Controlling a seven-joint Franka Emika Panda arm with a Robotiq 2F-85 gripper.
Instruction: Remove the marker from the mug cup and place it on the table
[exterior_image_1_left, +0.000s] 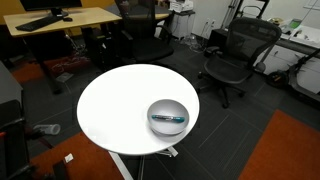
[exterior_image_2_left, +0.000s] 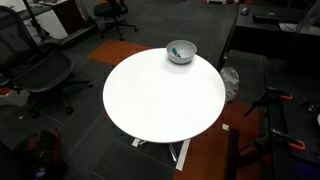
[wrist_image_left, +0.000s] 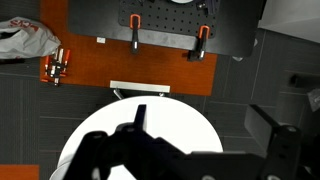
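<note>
- Marker (exterior_image_1_left: 167, 118) lies flat inside the bowl (exterior_image_1_left: 152, 110), near the table (exterior_image_1_left: 110, 105) edge.
- Gripper (wrist_image_left: 195, 155) hangs high above the table, facing down; its opening is too dark to judge.

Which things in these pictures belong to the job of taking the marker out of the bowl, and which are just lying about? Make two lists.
Belongs to the job: marker; bowl holding it; round white table.

Just lying about: black office chair; wooden desk; orange carpet.
</note>
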